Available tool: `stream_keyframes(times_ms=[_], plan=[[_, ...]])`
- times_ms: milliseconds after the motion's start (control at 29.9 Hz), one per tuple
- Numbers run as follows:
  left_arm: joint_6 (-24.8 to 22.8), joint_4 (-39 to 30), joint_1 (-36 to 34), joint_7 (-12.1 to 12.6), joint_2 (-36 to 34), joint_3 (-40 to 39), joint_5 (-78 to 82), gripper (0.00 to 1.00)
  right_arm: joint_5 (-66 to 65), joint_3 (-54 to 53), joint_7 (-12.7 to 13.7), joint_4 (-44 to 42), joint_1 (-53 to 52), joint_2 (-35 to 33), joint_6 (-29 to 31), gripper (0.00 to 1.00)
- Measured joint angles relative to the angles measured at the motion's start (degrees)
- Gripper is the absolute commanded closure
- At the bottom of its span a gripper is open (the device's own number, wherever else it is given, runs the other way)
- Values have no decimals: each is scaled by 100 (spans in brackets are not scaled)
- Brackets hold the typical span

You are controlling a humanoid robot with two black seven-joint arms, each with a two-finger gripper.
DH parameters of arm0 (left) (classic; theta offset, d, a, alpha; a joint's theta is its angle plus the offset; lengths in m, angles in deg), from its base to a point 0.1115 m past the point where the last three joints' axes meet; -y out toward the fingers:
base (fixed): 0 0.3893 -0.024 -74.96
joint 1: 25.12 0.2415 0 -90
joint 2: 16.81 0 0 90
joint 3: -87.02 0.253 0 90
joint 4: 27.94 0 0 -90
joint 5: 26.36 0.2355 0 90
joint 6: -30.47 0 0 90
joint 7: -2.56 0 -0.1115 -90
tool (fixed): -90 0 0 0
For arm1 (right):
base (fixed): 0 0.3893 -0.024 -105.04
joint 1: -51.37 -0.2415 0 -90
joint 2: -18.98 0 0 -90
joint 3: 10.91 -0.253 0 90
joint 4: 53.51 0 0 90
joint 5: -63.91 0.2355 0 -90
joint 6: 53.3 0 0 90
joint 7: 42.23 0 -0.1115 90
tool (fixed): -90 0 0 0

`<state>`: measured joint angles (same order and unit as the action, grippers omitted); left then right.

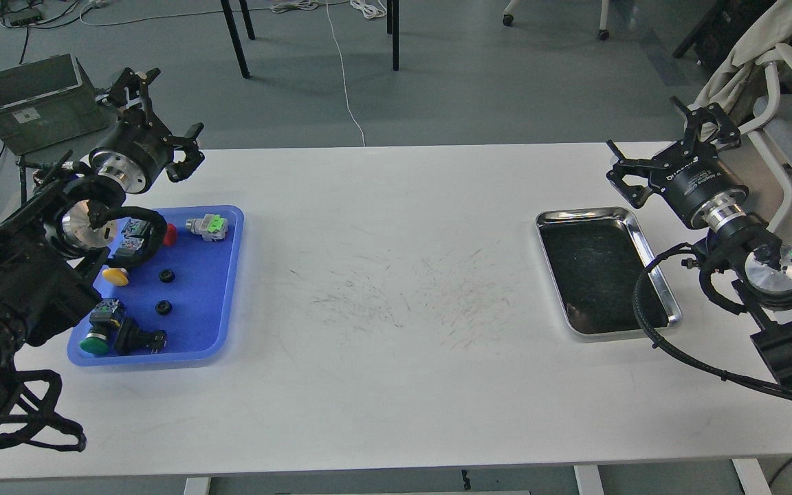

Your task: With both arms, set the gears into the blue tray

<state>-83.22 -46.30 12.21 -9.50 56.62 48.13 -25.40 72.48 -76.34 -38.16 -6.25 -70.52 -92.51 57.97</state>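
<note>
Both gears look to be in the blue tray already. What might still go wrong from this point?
1. The left arm's cable loop hangs over the blue tray beside the red button; pulling back might snag or shift parts.
2. The gears lie loose, so a tray nudge could move them.
3. The left gripper sits near the table's back edge.

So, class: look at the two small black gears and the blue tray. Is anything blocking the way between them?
Nothing visible does. Both gears already lie inside the blue tray, on its bare floor among the push-button switches. The left gripper and right gripper are raised, holding nothing.
</note>
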Motion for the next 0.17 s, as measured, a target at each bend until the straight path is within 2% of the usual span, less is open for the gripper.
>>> stream_keyframes(times_ms=[167], plan=[[-53,0,-38,-220,3,-6,-102,2,5,0,-12,0,7,4,10,1]])
